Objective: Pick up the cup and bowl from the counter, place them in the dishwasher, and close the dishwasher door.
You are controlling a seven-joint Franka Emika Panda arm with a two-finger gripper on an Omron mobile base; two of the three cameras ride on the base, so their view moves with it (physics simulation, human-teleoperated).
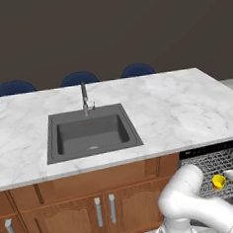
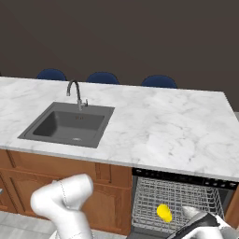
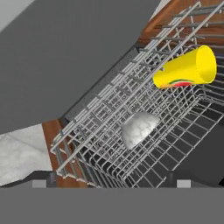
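Note:
The dishwasher [image 1: 214,153] stands open under the right end of the counter [image 1: 177,108], with its grey wire rack [image 2: 173,198] pulled out. Inside the rack the yellow cup [image 3: 188,68] lies on its side. The white-grey bowl [image 3: 139,127] rests in the rack just beside it. From the left base view the cup [image 1: 218,181] and bowl [image 1: 232,173] sit close together. My gripper [image 3: 111,183] is open and holds nothing, low down and facing the rack and bowl. The grey dishwasher door [image 3: 65,52] fills the upper left of the hand view.
A dark sink [image 1: 92,132] with a faucet [image 1: 86,98] is set in the counter left of the dishwasher. Wooden cabinet doors [image 1: 96,211] run below it. Blue chair backs [image 1: 80,79] stand behind the counter. My white arm [image 2: 65,198] bends low before the cabinets.

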